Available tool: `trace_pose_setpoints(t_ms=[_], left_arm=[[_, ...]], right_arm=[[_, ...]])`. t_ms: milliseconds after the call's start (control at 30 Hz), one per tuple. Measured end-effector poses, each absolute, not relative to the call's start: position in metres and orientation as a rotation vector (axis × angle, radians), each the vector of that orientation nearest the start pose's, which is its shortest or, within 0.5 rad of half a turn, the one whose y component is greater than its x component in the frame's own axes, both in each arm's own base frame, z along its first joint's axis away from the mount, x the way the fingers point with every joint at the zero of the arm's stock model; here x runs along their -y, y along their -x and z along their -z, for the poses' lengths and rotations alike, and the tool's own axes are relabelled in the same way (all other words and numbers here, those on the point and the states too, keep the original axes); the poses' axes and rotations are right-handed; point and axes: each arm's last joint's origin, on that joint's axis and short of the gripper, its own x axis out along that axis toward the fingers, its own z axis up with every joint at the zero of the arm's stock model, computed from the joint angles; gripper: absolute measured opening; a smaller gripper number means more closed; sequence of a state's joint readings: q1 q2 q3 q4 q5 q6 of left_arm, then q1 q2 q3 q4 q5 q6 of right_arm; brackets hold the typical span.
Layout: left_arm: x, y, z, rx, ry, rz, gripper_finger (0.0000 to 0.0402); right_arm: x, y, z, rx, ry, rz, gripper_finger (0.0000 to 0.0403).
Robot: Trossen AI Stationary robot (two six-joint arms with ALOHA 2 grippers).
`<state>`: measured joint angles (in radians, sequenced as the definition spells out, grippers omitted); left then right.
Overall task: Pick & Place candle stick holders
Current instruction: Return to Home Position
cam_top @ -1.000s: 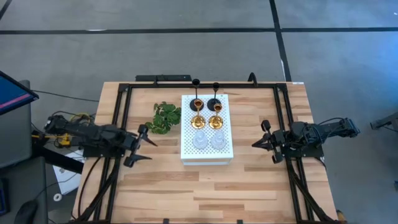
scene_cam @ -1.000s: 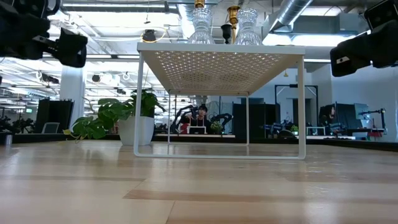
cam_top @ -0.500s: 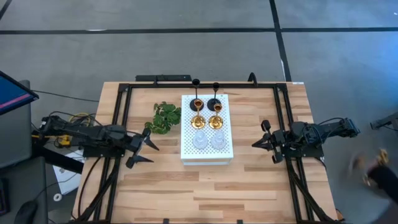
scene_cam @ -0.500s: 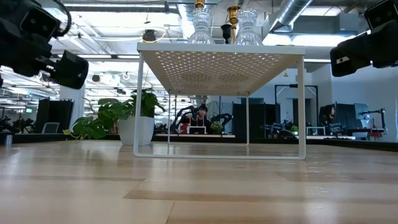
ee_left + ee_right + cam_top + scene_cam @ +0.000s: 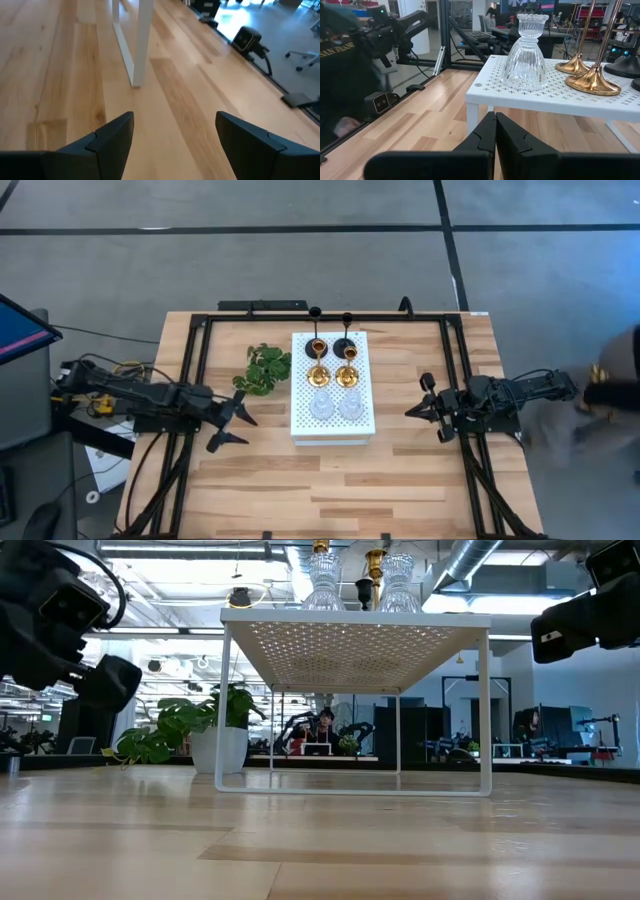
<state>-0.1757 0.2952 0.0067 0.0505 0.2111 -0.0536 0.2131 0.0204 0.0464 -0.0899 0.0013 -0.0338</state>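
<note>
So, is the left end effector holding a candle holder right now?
No, the left end effector is open and empty above the wooden table.

Overhead and table-level views share the shelf (image 5: 330, 430).

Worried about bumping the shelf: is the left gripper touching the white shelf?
Apart. The high view shows bare table between the left gripper and the white shelf; the left wrist view shows its leg beyond the open fingers.

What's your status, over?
Left hand open, empty, left of shelf. Right hand shut, empty, right of it. All six candle stick holders on shelf. Sprig beside shelf, not obstructing.
</note>
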Motion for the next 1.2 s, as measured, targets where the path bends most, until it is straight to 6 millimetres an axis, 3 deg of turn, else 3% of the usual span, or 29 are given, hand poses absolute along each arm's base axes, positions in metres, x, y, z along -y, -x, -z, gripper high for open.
trace_pose_setpoints(t_ms=[1200], left_arm=[[0.0262,-0.1128,-0.1384,-0.324,0.058,0.375,0.0281]], right_arm=[[-0.0203,-0.0937,-0.1691,-0.06,0.04,-0.213,0.0001]])
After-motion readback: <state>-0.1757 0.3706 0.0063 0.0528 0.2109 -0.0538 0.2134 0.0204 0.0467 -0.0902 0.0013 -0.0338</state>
